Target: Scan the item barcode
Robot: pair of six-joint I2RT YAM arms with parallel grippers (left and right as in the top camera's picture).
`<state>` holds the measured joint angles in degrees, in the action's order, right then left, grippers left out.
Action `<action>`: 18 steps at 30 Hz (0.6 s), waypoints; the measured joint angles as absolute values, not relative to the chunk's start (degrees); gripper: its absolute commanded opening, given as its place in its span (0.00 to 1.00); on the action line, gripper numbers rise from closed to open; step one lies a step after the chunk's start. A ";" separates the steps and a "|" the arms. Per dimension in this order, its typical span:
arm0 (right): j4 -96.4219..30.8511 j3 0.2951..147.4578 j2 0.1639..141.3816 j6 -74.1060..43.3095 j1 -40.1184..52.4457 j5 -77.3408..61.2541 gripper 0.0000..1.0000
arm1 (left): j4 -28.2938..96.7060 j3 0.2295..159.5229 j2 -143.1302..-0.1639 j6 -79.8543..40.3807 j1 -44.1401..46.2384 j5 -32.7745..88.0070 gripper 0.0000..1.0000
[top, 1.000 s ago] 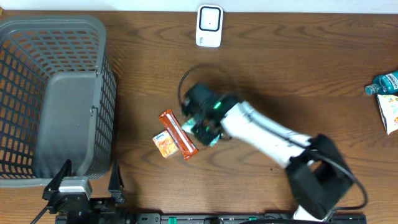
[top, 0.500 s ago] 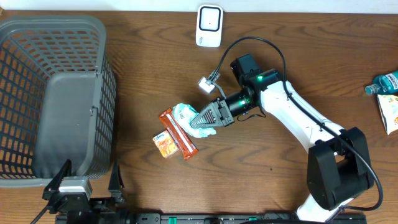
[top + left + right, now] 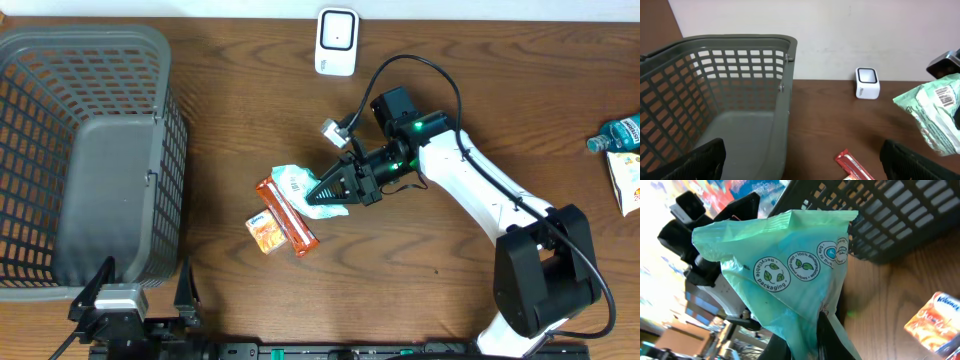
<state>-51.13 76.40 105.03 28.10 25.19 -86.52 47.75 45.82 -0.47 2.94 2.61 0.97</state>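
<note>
Carry step: right gripper (image 3: 335, 187) clenched on green wipes pack (image 3: 290, 181), next needs its barcode (image 3: 945, 95) turned toward the white scanner (image 3: 337, 42); left gripper (image 3: 807, 157) idle, jaws wide apart.

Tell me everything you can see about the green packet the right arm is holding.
The green packet is a soft, crinkled pouch of pale-green plastic film. One side shows a white barcode label; the other carries round emblems reading recyclable packaging and biodegradable wipes. The right end effector is shut on one edge, holding it tilted over the table's middle, beside the red snack bar. Whether it touches the bar is unclear.
</note>
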 measured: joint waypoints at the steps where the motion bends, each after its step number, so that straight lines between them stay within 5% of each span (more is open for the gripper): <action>1: -51.13 76.40 105.03 29.54 25.19 -86.59 0.01 | 47.75 45.82 -0.47 2.94 2.61 0.97 0.98; 11: -50.83 76.38 105.03 44.58 25.19 -83.94 0.01 | 47.75 45.82 -0.47 2.94 2.61 0.97 0.98; 18: -45.78 76.20 105.03 42.65 26.22 -54.87 0.01 | 47.75 45.82 -0.47 2.94 2.61 0.97 0.98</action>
